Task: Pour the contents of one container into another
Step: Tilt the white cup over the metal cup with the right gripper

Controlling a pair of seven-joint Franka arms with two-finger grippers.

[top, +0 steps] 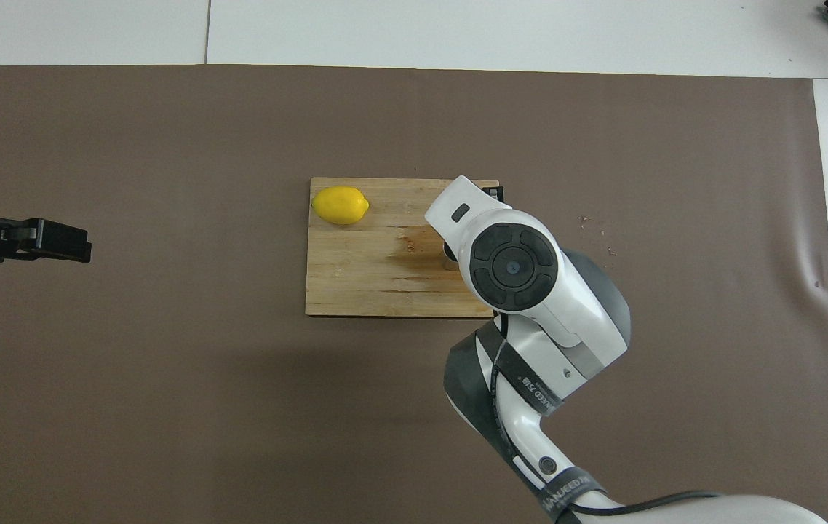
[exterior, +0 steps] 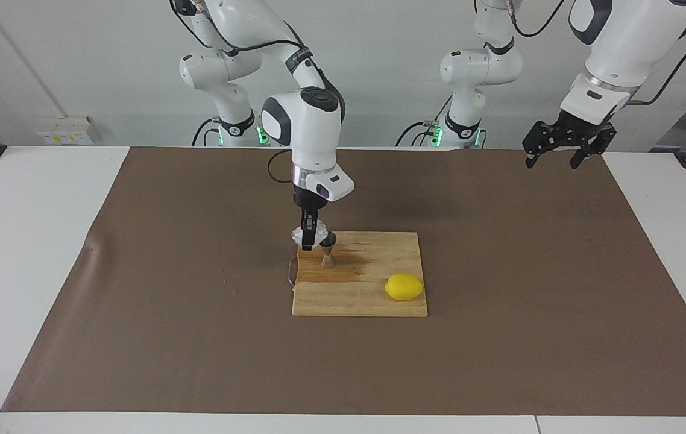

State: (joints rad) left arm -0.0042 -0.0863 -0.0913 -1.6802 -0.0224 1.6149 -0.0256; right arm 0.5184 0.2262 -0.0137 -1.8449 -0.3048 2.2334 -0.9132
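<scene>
- Two arms: our right gripper (exterior: 306, 243) clasps the clear cup (exterior: 308, 235) just above the steel jigger (exterior: 328, 249), tipped toward it.
- The jigger stands upright on the cutting board (exterior: 373, 301), at the right arm's end.
- Our left gripper (exterior: 553, 160) waits, jaws spread, holding nothing.
- A lemon (exterior: 404, 287) lies on the board.
</scene>
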